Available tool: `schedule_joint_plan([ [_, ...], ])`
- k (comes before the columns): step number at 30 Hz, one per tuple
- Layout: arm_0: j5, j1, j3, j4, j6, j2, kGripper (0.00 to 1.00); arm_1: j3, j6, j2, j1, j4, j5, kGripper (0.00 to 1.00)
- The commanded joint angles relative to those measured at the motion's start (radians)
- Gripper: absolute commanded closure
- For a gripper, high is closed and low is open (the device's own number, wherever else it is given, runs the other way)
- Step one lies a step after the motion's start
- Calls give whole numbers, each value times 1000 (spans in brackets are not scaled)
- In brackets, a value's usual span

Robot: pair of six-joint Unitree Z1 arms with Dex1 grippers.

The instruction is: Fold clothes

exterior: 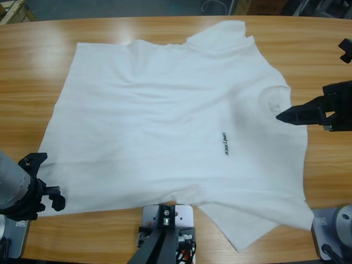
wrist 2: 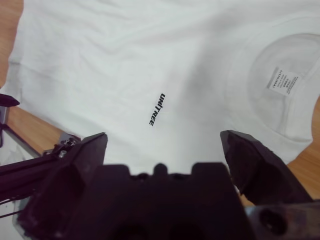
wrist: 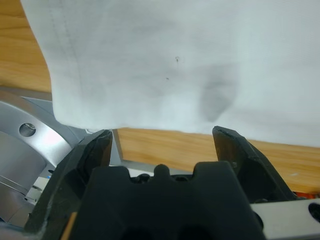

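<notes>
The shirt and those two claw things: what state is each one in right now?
T-shirt: spread flat on the table, unfolded, lightly wrinkled, printed chest side up.
Left gripper: open, at the shirt's hem, holding nothing.
Right gripper: open, over the shirt near the collar, holding nothing.

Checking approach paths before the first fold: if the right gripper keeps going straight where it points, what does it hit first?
Probably the T-shirt: the right gripper, jaws open, points at the chest print, with nothing between. Height above the cloth is unclear.
</notes>
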Motion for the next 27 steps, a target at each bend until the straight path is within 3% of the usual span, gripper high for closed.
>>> schedule_joint_plan([
  [1,22,15,15,-13,-10,9,225,33,-2,-27,10,-13,9,73],
  [6,98,177,8,-7,33,-6,212,33,-2,-26,10,-13,9,73],
  [8,119,191,6,-2,38,-4,119,33,-2,-24,10,-13,9,69],
  [13,148,269,4,-3,35,5,128,33,-2,-22,10,-15,8,69],
  [27,161,260,-16,-2,8,82,124,35,-2,-29,10,-15,5,69],
])
